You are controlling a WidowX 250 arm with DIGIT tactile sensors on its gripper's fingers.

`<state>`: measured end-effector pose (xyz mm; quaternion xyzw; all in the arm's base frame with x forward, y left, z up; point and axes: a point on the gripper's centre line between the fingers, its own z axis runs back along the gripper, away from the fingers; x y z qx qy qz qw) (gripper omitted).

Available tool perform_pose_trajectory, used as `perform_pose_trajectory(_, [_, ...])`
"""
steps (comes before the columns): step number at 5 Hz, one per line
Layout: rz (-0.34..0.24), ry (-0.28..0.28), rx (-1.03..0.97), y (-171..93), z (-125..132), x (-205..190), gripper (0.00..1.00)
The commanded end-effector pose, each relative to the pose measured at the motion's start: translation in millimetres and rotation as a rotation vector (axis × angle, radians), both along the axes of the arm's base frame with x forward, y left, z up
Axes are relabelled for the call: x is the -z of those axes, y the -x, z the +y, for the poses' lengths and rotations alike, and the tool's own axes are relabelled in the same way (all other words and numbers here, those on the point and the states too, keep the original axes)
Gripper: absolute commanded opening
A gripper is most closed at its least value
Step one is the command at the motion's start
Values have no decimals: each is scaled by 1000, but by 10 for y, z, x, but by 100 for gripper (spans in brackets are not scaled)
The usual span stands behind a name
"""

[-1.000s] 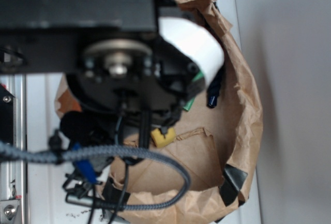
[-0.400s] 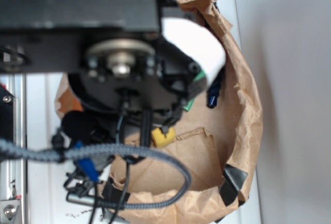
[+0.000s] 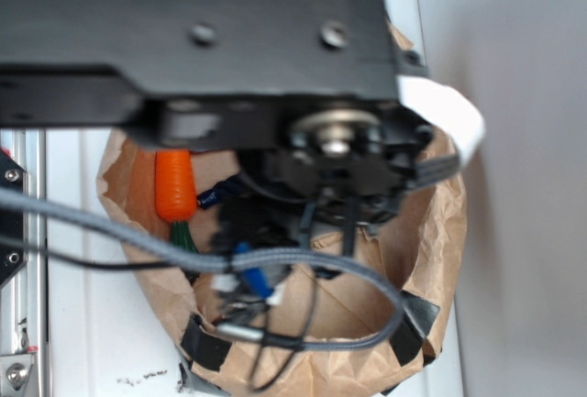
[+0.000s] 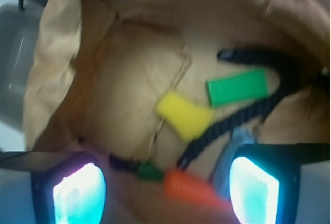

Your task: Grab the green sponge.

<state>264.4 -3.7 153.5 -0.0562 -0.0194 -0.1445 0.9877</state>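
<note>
Between the jaws, spread wide with nothing held, the gripper (image 4: 165,193) hangs over a brown paper bag (image 4: 57,79). Fingertips (image 4: 78,193) glow cyan at the wrist view's lower corners. Orange toy carrot (image 4: 189,188) with green top lies just below the gap. Yellow wedge sponge (image 4: 185,114) sits mid-floor of the bag. Green sponge (image 4: 238,87) lies flat just beside it, toward the bag's far wall, apart from the jaws. Black cord (image 4: 258,110) curls around the green sponge's end.
</note>
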Motion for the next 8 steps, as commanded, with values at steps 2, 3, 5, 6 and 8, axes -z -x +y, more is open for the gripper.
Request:
perform_pose_trajectory(2, [-142, -52, 207, 182, 83, 494, 100])
perform_pose_trajectory(3, [-134, -61, 202, 100, 86, 608, 100])
perform_pose_trajectory(5, [-77, -106, 228, -74, -108, 857, 100])
perform_pose_trajectory(6, [-20, -53, 304, -58, -178, 972, 100])
perform_pose_trajectory(8, [-44, -72, 286, -5, -278, 1184, 0])
